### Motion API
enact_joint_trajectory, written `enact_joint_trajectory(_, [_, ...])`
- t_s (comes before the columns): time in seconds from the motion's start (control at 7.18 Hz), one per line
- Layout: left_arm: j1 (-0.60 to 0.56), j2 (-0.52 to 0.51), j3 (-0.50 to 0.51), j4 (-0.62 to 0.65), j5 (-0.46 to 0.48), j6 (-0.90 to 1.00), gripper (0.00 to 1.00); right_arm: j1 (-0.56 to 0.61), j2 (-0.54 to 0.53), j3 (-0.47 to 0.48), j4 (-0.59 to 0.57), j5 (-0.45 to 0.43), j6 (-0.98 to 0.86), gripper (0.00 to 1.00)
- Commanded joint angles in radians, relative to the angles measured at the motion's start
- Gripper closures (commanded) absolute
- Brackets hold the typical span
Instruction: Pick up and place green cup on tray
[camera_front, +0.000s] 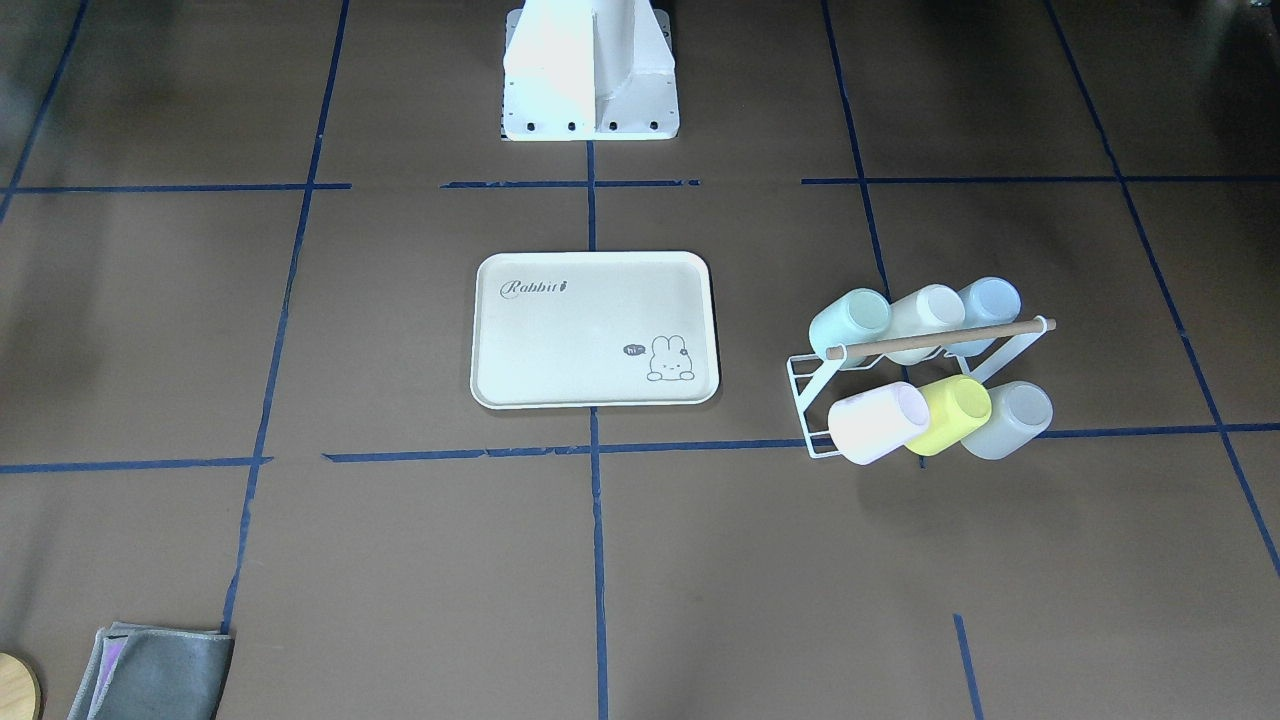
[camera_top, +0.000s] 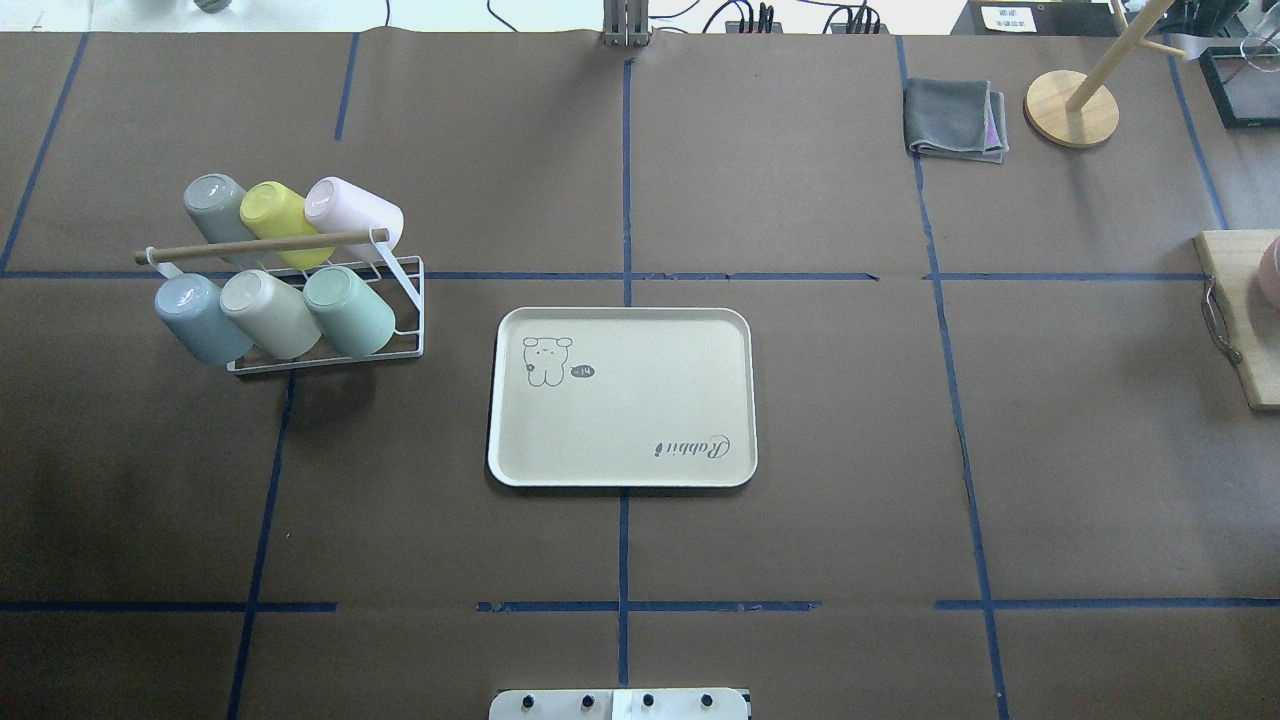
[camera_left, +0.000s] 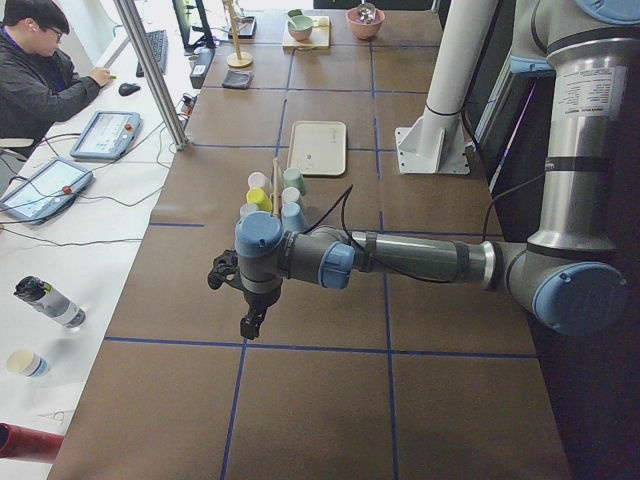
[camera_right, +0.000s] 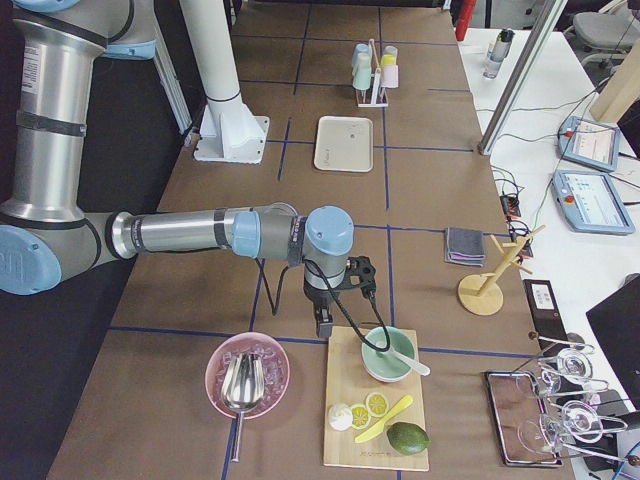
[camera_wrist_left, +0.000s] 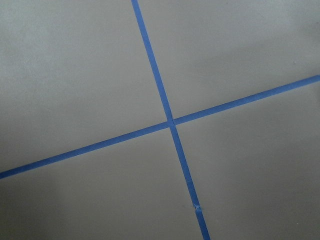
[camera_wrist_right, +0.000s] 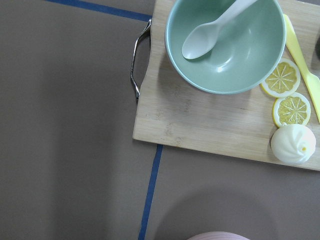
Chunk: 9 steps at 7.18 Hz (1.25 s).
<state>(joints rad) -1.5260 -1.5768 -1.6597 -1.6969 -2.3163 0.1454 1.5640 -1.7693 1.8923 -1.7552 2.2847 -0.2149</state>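
The green cup (camera_top: 350, 311) lies tilted on a white wire rack (camera_top: 325, 358) at the table's left, at the end of the near row closest to the tray; it also shows in the front view (camera_front: 850, 318). The cream tray (camera_top: 620, 410) with the rabbit drawing lies flat at the table's middle, with nothing on it (camera_front: 570, 340). My left gripper (camera_left: 251, 324) hangs over bare table, well left of the rack. My right gripper (camera_right: 323, 325) hangs near a wooden board at the far right. Neither shows in the overhead or front views, so I cannot tell whether they are open or shut.
The rack also holds blue (camera_top: 190, 318), cream (camera_top: 268, 312), grey (camera_top: 215, 205), yellow (camera_top: 275, 210) and pink (camera_top: 350, 210) cups under a wooden bar. A grey cloth (camera_top: 950, 118) and a wooden stand (camera_top: 1070, 108) are at the back right. A cutting board (camera_wrist_right: 200, 120) with a green bowl (camera_wrist_right: 225, 45) lies under my right wrist.
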Motion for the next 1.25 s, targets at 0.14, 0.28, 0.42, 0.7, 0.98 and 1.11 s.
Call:
enact_joint_trajectory(0.14, [0.05,-0.092,-0.093,-0.065,-0.026,0.011,0.01,0.001,0.005,0.001,0.0,0.012,0.017,0.0])
enact_joint_trajectory(0.28, [0.116,-0.126,-0.151,-0.066,-0.02,0.011,0.01,0.001,0.002,0.004,0.002,0.016,0.017,0.0])
enact_joint_trajectory(0.42, [0.134,-0.164,-0.225,-0.061,0.039,0.011,0.01,0.001,0.002,0.004,0.002,0.016,0.017,0.0])
enact_joint_trajectory(0.7, [0.255,-0.201,-0.3,-0.053,0.176,0.103,0.0,0.001,-0.002,0.014,0.002,0.016,0.017,0.0])
enact_joint_trajectory(0.98, [0.381,-0.299,-0.305,0.001,0.201,0.175,0.0,0.001,-0.002,0.013,0.002,0.016,0.017,0.0])
enact_joint_trajectory(1.11, [0.4,-0.383,-0.308,0.132,0.251,0.263,0.0,0.001,-0.001,0.008,0.002,0.016,0.017,0.0])
